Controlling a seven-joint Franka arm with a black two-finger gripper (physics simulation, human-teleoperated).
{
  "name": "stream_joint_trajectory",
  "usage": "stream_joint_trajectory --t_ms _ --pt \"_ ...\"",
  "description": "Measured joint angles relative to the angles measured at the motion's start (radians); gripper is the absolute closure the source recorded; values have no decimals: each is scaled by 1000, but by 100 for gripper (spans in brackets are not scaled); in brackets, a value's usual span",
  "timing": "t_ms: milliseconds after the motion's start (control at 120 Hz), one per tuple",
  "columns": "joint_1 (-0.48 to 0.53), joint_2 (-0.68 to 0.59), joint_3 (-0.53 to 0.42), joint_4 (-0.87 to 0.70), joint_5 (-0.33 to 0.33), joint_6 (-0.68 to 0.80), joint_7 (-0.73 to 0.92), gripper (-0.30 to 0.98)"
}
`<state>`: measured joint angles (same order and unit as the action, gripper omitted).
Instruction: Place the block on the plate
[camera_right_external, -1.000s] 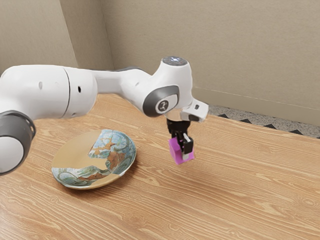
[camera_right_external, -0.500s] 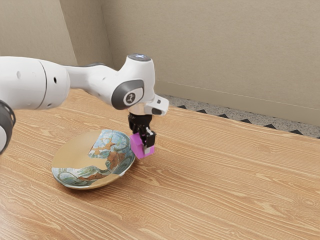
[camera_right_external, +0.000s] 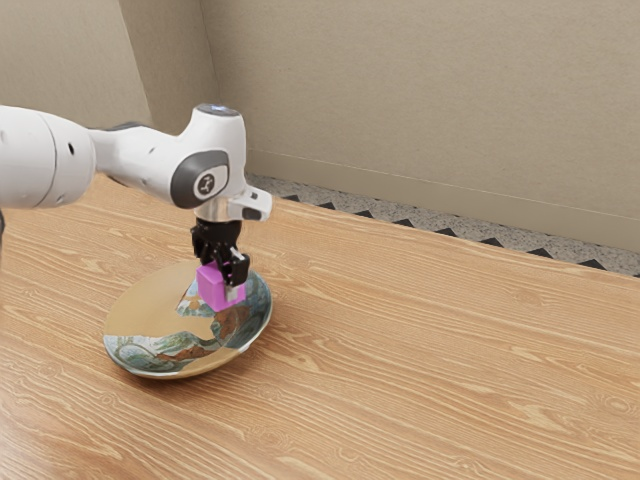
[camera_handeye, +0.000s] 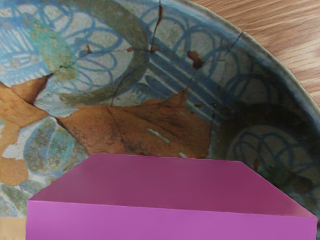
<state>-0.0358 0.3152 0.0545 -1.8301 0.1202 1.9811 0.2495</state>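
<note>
While two fingers (camera_right_external: 237, 270) clamp one pink block (camera_right_external: 214, 288), one patterned plate (camera_right_external: 150, 310) lies beneath it.

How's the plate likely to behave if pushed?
Probably stiff, perhaps brittle: the plate shows crack-like lines, though they may be just decoration. Lying broad and low on the table, it seems likelier to slide than roll. Pressing down on its raised, flared rim might rock it.

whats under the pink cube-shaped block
Below the pink cube-shaped block is the round painted plate, its blue, white and brown pattern showing past the block in the wrist view. The patch directly beneath is covered, so I can't tell whether they touch.
</note>
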Motion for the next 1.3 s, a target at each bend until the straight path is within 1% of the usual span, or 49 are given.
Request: stream_joint_trajectory --t_ms 325,633,992,1042,1175,1300 --pt "110 -18 9 -71 2 -9 3 31" --pt "101 -3 13 -76 48 50 7 31" --pt "109 60 9 -68 44 101 9 31" --pt "109 61 8 -68 42 104 10 28" --pt "109 59 8 -67 39 109 14 15" --pt "110 52 8 -66 39 111 16 9"
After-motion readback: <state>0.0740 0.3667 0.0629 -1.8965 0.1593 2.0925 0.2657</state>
